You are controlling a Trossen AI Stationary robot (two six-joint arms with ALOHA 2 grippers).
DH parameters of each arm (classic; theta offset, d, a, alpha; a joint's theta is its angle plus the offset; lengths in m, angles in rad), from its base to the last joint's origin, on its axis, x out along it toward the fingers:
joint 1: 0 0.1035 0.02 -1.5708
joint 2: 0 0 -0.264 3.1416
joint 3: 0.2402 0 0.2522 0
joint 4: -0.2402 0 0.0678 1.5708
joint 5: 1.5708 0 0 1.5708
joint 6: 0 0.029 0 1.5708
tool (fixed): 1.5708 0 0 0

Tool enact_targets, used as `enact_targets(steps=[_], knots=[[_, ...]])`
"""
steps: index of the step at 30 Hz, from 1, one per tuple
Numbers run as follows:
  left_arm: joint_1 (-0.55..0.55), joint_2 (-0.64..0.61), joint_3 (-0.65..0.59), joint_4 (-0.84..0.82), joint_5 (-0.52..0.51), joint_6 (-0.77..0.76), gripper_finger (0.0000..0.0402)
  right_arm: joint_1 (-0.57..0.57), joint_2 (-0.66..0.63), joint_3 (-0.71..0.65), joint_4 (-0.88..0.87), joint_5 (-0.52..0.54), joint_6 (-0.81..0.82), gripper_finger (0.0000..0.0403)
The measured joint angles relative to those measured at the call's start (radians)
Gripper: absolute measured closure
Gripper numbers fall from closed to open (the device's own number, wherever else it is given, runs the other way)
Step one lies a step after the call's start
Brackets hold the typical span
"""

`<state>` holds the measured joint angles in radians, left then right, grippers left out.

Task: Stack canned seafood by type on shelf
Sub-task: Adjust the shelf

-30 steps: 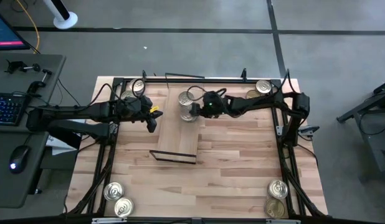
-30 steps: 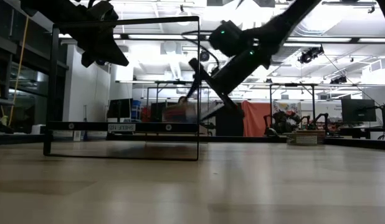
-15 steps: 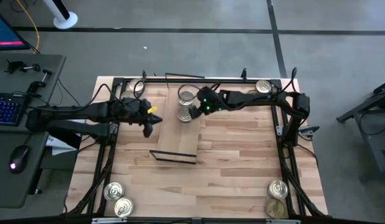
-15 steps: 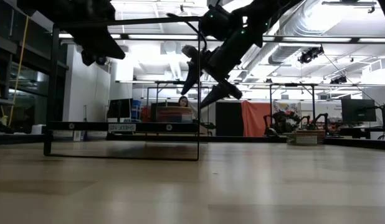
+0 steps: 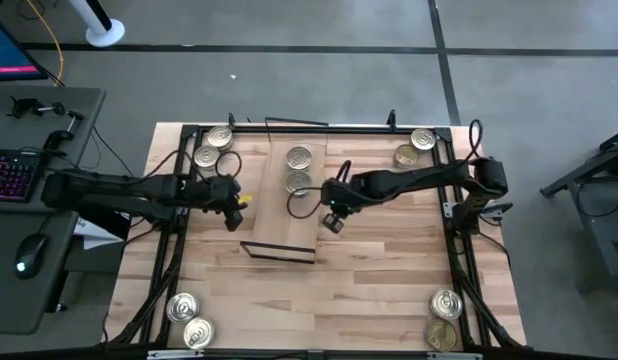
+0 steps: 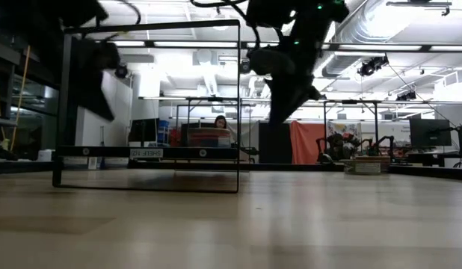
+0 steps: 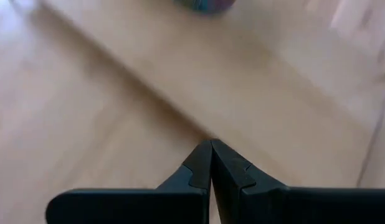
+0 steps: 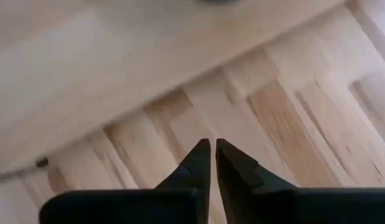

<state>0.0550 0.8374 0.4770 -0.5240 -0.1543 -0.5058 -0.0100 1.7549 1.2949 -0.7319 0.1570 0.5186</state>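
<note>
Silver tins (image 5: 298,169) left on shelf (image 5: 289,225), right gripper (image 5: 334,222) withdrawn, now closed

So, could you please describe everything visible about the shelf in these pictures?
The shelf is a long, narrow board of pale wood with a thin black metal frame at its ends; in the low view the frame stands as a tall upright rectangle. It lies on the butcher-block table, near the middle and toward the far edge. Two tins with silvery lids sit on its far part. The right gripper, shut and empty, hangs beside its right edge.
</note>
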Motion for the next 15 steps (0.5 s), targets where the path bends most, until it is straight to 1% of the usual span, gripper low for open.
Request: enact_targets(steps=[2, 5, 6, 8, 11, 13, 15], knots=[[-0.009, 0.002, -0.037, 0.012, 0.047, -0.022, 0.0401, 0.012, -0.005, 0.000, -0.031, -0.018, -0.014, 0.0385], [-0.041, 0.002, -0.094, 0.028, 0.169, -0.017, 0.0402, 0.030, -0.009, -0.007, -0.083, -0.051, -0.036, 0.0398], [-0.056, 0.002, -0.110, 0.026, 0.186, -0.019, 0.0402, 0.036, -0.011, -0.019, -0.082, -0.061, -0.041, 0.0400], [-0.088, 0.002, -0.135, 0.045, 0.191, -0.034, 0.0401, 0.048, -0.029, -0.060, -0.081, -0.086, -0.030, 0.0398], [-0.138, 0.002, -0.167, 0.148, 0.192, -0.058, 0.0402, 0.068, -0.079, -0.139, -0.052, -0.121, 0.015, 0.0402], [-0.171, 0.011, -0.174, 0.189, 0.180, -0.084, 0.0401, 0.085, -0.125, -0.200, -0.023, -0.124, 0.069, 0.0402], [-0.195, 0.026, -0.175, 0.195, 0.156, -0.103, 0.0402, 0.098, -0.181, -0.255, 0.027, -0.123, 0.120, 0.0402]])
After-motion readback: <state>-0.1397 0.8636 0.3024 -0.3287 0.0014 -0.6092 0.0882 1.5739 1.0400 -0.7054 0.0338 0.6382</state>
